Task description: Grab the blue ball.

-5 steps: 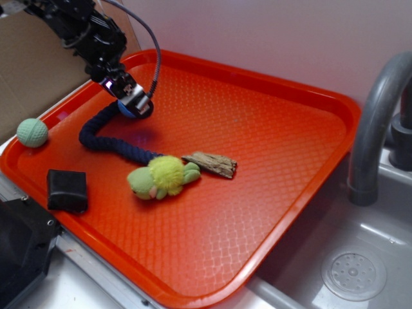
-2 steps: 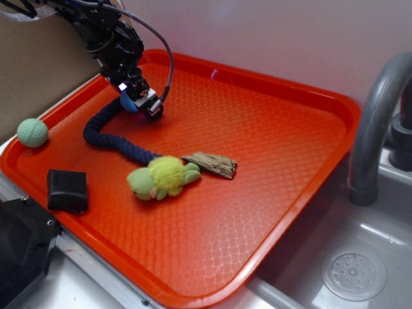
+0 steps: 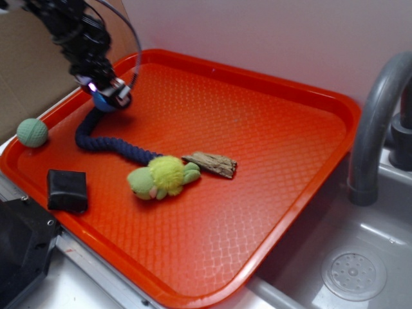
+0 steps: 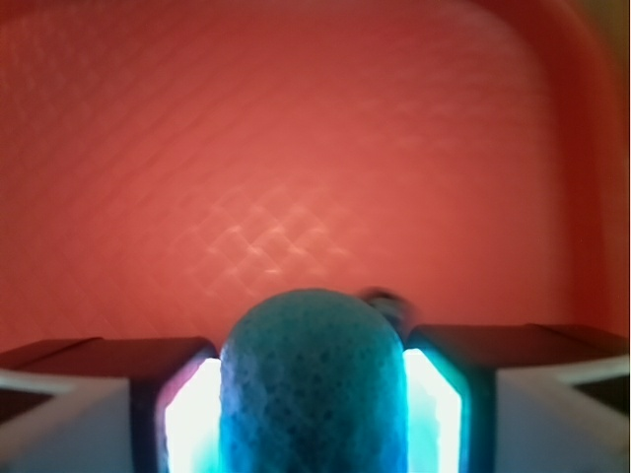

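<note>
Gripper, upper left of frame, jaws pinching the blue ball between both pads, above the tray. On the tray: one navy rope, one mint-green ball, one black block, one plush toy, one wood piece. No legible writing.

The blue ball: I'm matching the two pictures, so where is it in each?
Exterior: blue ball at upper left, gripped in the gripper over the tray's back-left part.
Wrist: blue ball at bottom centre, between the fingers.
Shared landmark: the orange tray.
</note>
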`<state>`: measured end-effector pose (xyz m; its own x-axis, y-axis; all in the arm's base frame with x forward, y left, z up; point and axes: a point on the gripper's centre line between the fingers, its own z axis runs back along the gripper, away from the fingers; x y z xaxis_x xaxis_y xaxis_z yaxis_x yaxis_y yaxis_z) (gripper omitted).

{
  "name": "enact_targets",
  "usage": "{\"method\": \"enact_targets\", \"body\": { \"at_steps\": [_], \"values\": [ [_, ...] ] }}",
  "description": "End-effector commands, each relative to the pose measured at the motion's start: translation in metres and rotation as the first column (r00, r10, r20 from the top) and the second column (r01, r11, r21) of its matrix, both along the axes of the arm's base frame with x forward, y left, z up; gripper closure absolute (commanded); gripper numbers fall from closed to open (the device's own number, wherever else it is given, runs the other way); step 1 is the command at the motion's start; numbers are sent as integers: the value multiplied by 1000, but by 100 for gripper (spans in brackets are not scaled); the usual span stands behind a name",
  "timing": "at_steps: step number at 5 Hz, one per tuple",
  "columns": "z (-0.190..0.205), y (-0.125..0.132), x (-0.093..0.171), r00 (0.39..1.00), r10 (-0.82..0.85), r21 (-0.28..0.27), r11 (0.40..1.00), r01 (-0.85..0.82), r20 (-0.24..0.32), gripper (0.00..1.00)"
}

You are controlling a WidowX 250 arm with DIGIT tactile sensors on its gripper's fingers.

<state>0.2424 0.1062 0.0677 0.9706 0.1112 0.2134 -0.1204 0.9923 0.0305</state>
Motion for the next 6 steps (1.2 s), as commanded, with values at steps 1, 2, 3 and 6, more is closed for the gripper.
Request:
{"method": "enact_targets", "body": {
  "at_steps": [1,2,3,6],
  "values": [
    [85,-52,9,996,-4,65,998,-1,85,100],
    [95,-77,20,1000,-8,94,996,6,20,100],
    [103,-94,21,1000,-29,40,999,29,0,100],
    [136,-122,6,999,-38,-2,999,38,7,100]
  ]
}}
